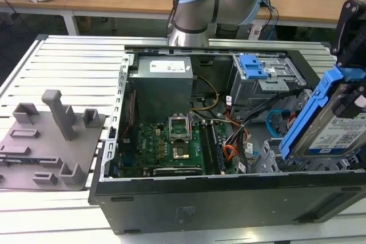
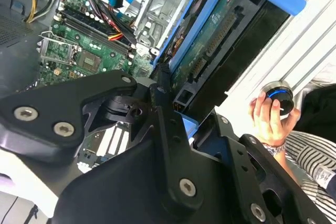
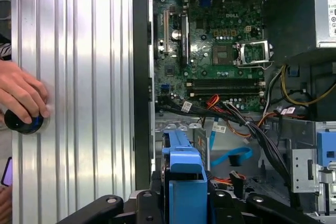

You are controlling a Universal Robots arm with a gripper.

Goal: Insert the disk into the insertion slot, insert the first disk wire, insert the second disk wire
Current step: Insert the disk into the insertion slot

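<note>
My gripper (image 1: 350, 96) is shut on the disk (image 1: 334, 127), a silver drive with a white label in a bright blue carrier. It holds the disk tilted on edge above the open computer case's corner at the exterior view's right. The second wrist view shows the disk's (image 2: 218, 38) green circuit-board underside beyond the black fingers (image 2: 160, 103). In the first wrist view the blue carrier (image 3: 185, 179) stands between the fingers. Just below the disk lies the insertion slot (image 1: 267, 155), a grey perforated cage. Over the bay floor (image 3: 223, 145) loops a blue cable (image 3: 231, 157).
The case holds a motherboard (image 1: 166, 147), a grey power supply (image 1: 160, 84) and a taller cage with a blue latch (image 1: 254, 67). A grey moulded fixture (image 1: 51, 141) rests on the slatted table at the exterior view's left. A person's hand (image 3: 21, 95) grips a black knob beside the case.
</note>
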